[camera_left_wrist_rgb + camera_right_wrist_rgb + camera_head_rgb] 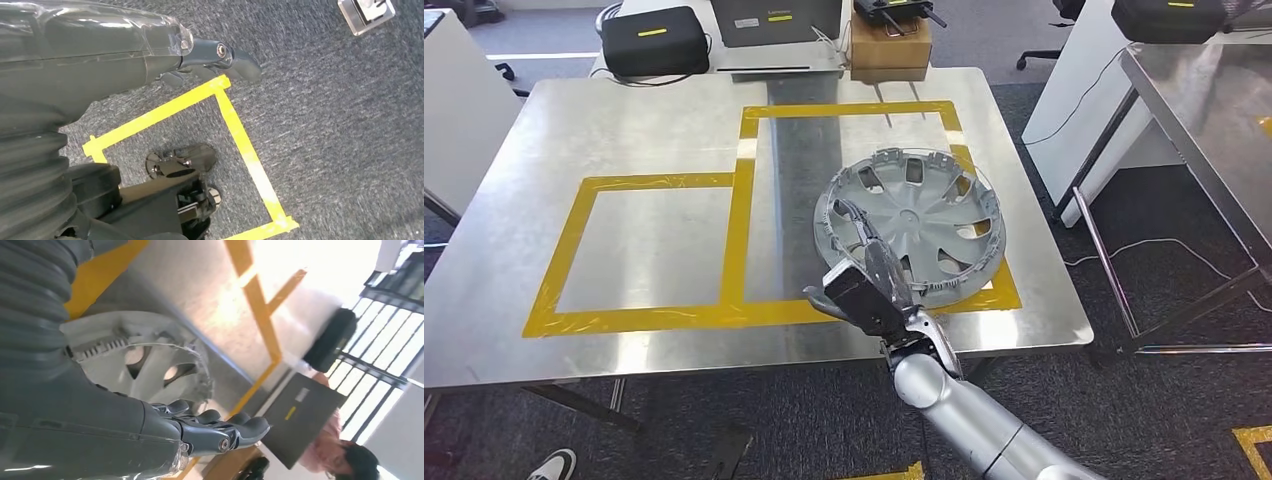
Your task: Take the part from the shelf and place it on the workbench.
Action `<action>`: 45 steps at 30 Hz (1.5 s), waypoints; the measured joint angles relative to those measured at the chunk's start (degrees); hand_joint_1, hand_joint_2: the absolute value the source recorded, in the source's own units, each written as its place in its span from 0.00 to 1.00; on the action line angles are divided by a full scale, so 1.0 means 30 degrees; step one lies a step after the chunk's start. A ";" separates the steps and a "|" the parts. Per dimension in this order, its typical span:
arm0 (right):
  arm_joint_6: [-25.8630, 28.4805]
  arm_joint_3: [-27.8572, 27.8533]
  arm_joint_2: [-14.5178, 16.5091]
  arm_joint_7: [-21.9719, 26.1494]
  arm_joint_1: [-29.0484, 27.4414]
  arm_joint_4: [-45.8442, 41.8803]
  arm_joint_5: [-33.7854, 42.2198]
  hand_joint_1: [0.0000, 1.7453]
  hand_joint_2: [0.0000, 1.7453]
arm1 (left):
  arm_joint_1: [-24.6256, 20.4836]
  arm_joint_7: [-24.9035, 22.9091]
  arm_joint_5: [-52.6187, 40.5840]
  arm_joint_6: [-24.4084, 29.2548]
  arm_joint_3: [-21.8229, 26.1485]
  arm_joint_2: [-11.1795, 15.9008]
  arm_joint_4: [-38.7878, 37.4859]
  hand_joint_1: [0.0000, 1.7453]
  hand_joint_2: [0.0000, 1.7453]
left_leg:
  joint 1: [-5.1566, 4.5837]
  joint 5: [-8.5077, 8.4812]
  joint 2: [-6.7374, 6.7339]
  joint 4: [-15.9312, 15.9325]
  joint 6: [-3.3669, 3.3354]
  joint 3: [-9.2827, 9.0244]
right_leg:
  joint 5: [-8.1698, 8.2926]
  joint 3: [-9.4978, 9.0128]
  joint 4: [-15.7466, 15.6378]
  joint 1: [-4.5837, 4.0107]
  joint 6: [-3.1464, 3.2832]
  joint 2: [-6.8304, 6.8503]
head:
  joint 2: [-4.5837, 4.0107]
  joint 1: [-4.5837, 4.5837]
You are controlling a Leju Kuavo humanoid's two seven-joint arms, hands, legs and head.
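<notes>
A silver wheel cover (921, 222) lies on the steel workbench (624, 120), inside the right-hand rectangle of yellow tape (742, 190). My right hand (869, 285) is at the cover's near-left rim, its dark fingers (864, 240) stretched over the rim and its thumb spread off to the left. The right wrist view shows the same fingers (220, 425) straight, not curled round the wheel cover (145, 360) beside them. My left hand (210, 60) hangs over grey carpet and holds nothing, with its fingers loosely apart.
Black cases (654, 40), a laptop (774, 20) and a cardboard box (890, 45) stand along the bench's far edge. A second steel table (1204, 120) stands to the right. A person's shoe (552, 465) is at the near left. A person in pink (330, 450) stands beyond the bench.
</notes>
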State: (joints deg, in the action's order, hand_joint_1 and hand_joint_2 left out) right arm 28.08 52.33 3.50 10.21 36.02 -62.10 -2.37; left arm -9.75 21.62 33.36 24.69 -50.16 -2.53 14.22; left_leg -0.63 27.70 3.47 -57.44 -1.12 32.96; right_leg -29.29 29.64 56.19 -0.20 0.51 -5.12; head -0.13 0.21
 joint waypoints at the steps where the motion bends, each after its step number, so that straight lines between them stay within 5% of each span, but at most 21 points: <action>1: 0.0015 -0.0137 -0.0117 0.0000 -0.0204 -0.0697 0.0076 0.00 1.00 | 0.0030 0.0029 0.0025 0.0007 0.0004 0.0024 -0.0011 0.00 1.00 | 0.0000 0.0001 0.0020 0.0000 -0.0001 0.0001 | -0.0002 -0.0001 -0.0002 0.0000 0.0001 0.0005 | 0.0000 0.0000; 5: -0.0478 -0.0662 -0.0534 0.0829 -0.0892 -0.3032 0.1675 0.00 1.00 | 0.0095 0.0107 0.0165 0.0076 0.0029 0.0105 -0.0035 0.00 1.00 | 0.0000 0.0002 0.0096 0.0000 -0.0004 0.0003 | -0.0002 -0.0004 -0.0005 0.0001 0.0001 0.0038 | 0.0000 -0.0004; 11: -0.3976 -0.2378 -0.1835 0.4275 -0.3670 -0.8454 0.9087 0.00 1.00 | 0.0471 0.0861 0.1368 0.0459 0.0514 0.0268 -0.0055 0.00 1.00 | -0.0002 0.0002 0.0346 -0.0004 -0.0006 0.0013 | -0.0049 -0.0028 -0.0016 0.0003 -0.0034 0.0220 | 0.0000 0.0004; 16: -0.4397 -0.4488 -0.2963 0.6667 -0.6881 -1.4213 1.0553 0.00 1.00 | 0.1141 0.1739 0.2656 0.0738 0.1195 0.0555 -0.0138 0.00 1.00 | -0.0004 0.0037 0.0474 -0.0005 -0.0015 0.0027 | -0.0112 -0.0048 -0.0038 0.0003 -0.0031 0.0296 | 0.0000 0.0024; 23: -0.4835 -0.6183 -0.3906 0.7120 -0.8862 -1.9227 1.1298 0.00 1.00 | 0.1367 0.1905 0.2974 0.0767 0.1925 0.0752 -0.0169 0.00 1.00 | -0.0004 0.0055 0.0385 -0.0004 -0.0028 0.0023 | -0.0132 -0.0056 -0.0042 0.0003 -0.0053 0.0299 | 0.0000 0.0026; 29: -0.7293 -0.7371 -0.4274 0.7876 -1.0040 -2.1054 1.5183 0.00 1.00 | 0.1396 0.2125 0.3714 0.0805 0.2468 0.0936 -0.0188 0.00 1.00 | -0.0002 0.0072 0.0234 -0.0003 -0.0028 0.0012 | -0.0132 -0.0057 -0.0040 0.0001 -0.0053 0.0256 | 0.0000 0.0026; 33: -0.9271 -0.8176 -0.4418 0.7747 -1.0843 -2.1169 1.7917 0.00 1.00 | 0.1404 0.2206 0.4202 0.0743 0.2841 0.1100 -0.0209 0.00 0.00 | -0.0002 0.0092 0.0160 -0.0002 -0.0048 0.0009 | -0.0133 -0.0056 -0.0039 0.0000 -0.0051 0.0227 | 0.0000 0.0025; 45: -1.0941 -0.9336 -0.4518 0.7657 -1.2250 -2.0364 1.9272 0.00 1.00 | 0.1392 0.2455 0.5958 0.0824 0.4313 0.1902 -0.0231 0.00 0.00 | -0.0104 0.0202 -0.0027 -0.0051 -0.0216 -0.0016 | -0.0121 -0.0052 -0.0109 0.0083 -0.0227 0.0030 | 0.0000 0.0026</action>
State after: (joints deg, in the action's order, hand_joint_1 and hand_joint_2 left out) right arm -4.75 24.33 -10.05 33.18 -0.74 -123.20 55.45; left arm -5.58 28.99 51.23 27.16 -37.22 3.18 13.53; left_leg -0.94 28.31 3.40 -57.60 -1.76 32.91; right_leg -29.65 29.48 55.86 0.05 -0.17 -5.03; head -0.13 0.28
